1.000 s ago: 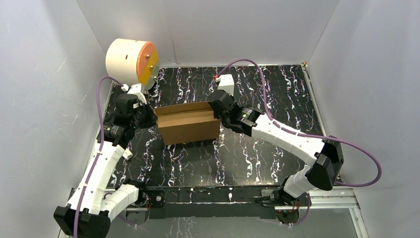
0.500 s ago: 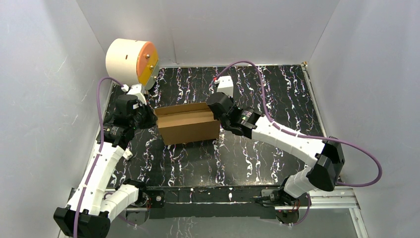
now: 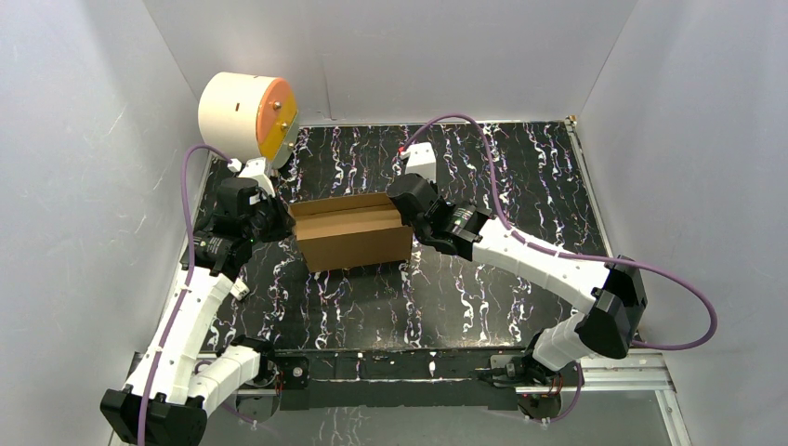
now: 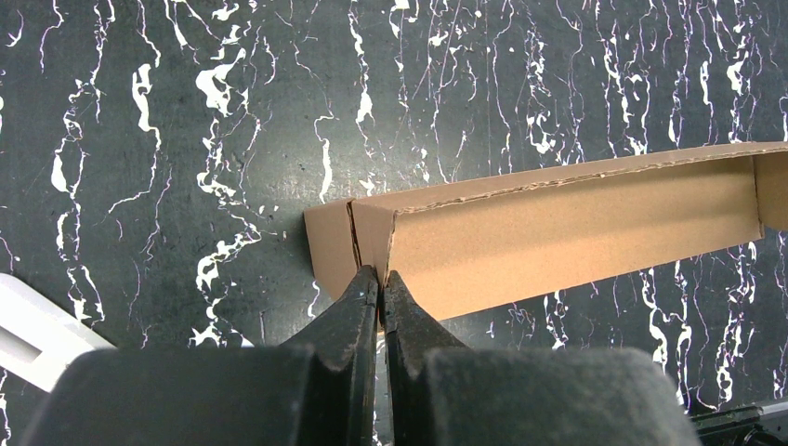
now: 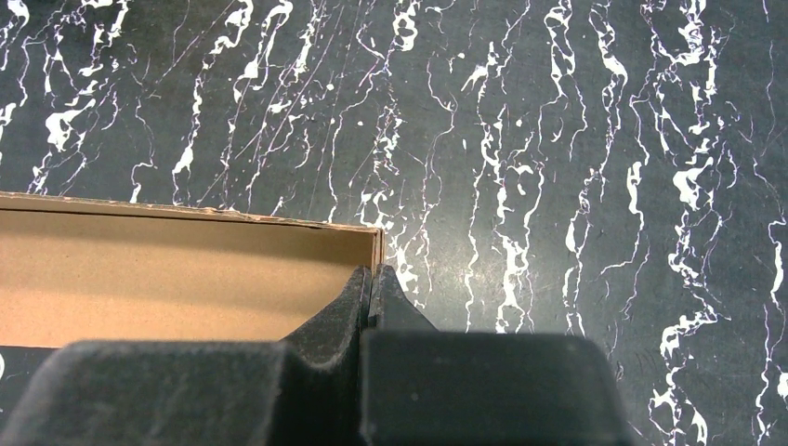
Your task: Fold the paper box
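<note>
The paper box [image 3: 353,234] is a brown cardboard box with an open top, standing on the black marbled table between my two arms. My left gripper [image 3: 283,219] is at its left end. In the left wrist view that gripper [image 4: 381,277] is shut, pinching the box's [image 4: 576,232] folded end wall. My right gripper [image 3: 406,212] is at the opposite end. In the right wrist view it [image 5: 371,274] is shut on the thin end wall at the corner of the box [image 5: 186,269], one finger inside and one outside.
A cream cylinder with an orange face [image 3: 246,113] hangs at the back left, just above the left arm. White walls [image 3: 84,186] close in the table on three sides. A white part [image 4: 28,334] shows at the left wrist view's lower left.
The right wrist has shifted very slightly toward the left. The box and the left arm have not visibly moved, and both grips are unchanged.
</note>
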You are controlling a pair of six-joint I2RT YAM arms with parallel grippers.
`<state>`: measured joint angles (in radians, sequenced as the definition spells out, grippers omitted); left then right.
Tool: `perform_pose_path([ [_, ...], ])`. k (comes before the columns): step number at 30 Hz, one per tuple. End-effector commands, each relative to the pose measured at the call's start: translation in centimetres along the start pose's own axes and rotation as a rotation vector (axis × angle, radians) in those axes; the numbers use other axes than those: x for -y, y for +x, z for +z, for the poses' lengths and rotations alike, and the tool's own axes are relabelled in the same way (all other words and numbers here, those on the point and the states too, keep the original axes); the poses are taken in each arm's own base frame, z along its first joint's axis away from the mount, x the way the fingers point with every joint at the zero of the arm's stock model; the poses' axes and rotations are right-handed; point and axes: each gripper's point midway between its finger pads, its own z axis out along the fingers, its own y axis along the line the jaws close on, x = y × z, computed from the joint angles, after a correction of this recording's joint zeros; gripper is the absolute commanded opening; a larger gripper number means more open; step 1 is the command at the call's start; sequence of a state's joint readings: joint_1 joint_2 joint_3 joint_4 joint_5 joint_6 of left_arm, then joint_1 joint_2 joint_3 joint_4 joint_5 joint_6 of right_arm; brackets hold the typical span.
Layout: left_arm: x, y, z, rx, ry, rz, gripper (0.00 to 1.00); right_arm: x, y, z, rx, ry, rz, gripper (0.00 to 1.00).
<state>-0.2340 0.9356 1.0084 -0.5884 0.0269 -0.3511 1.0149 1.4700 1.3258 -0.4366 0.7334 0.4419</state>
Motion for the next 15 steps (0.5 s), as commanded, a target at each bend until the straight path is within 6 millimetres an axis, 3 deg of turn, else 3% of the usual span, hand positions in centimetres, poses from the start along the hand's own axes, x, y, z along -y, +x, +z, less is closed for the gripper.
perform_pose_path([
  [1, 1.0, 0.7, -0.5, -0.021, 0.052, 0.014, 0.00, -0.6, 1.9, -0.7, -0.065, -0.044, -0.068, 0.00],
  [15, 0.9, 0.8, -0.7, -0.018, 0.047, 0.008, 0.00, -1.1, 2.8, -0.4, -0.087, -0.063, -0.050, 0.00],
])
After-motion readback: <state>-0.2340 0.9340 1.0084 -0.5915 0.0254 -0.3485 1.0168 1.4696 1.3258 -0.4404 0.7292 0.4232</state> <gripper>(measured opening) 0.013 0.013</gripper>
